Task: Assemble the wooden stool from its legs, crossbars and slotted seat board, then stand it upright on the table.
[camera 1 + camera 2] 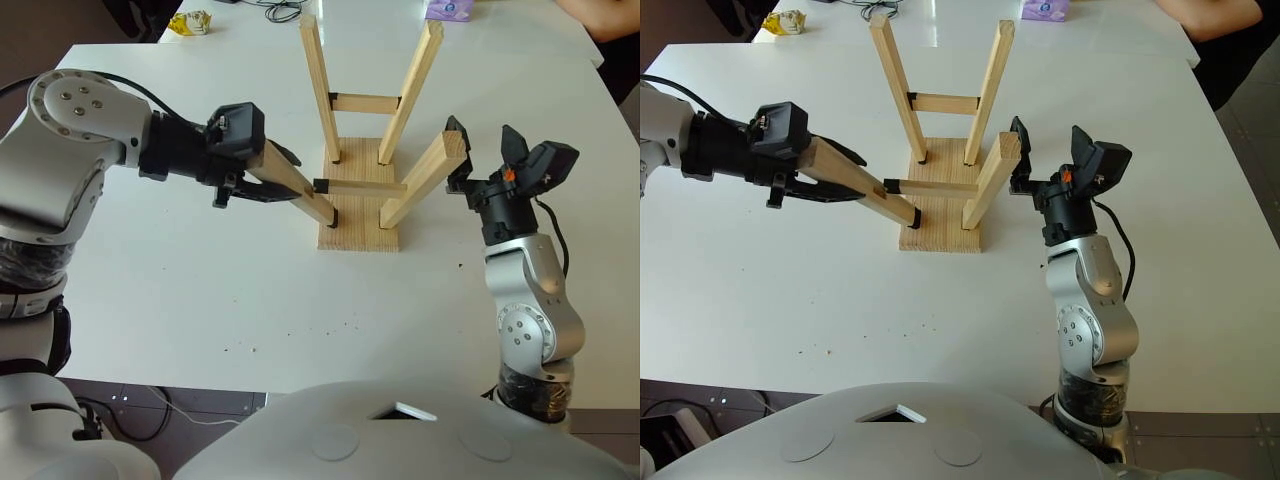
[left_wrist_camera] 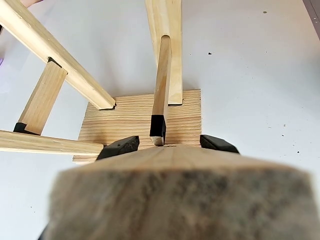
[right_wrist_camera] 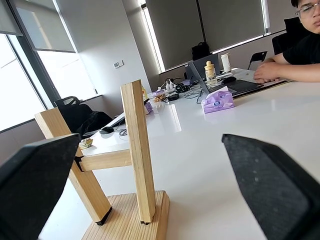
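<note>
– Table (image 1: pixel 200 300) surface, white: report the position of the assembly.
– Stool is inverted. Seat board (image 1: pixel 358 238) lies flat on the table near its centre, with four legs pointing up from it.

– Leg condition?
– Far-left leg (image 1: pixel 320 85) and far-right leg (image 1: pixel 412 90) stand tall and are joined by the far crossbar (image 1: pixel 367 102). Near-left leg (image 1: pixel 300 190) and near-right leg (image 1: pixel 425 180) lean outward, away from each other. The near crossbar (image 1: pixel 365 187) spans between them, with a black-capped end meeting the near-left leg.

– Left gripper (image 1: pixel 275 178)?
– Both fingers are clamped on the upper part of the near-left leg, one on each side. The arm comes in from the table's left side.

– Right gripper (image 1: pixel 485 160)?
– Fingers are spread wide and grip nothing. It points level, toward the far side, from the table's right side, just beside the top end of the near-right leg. Contact between the nearer finger and that leg cannot be determined.

– Other items?
– Yellow wrapper (image 1: pixel 190 22) and purple packet (image 1: pixel 448 9) lie at the far edge, well apart from the stool.
</note>
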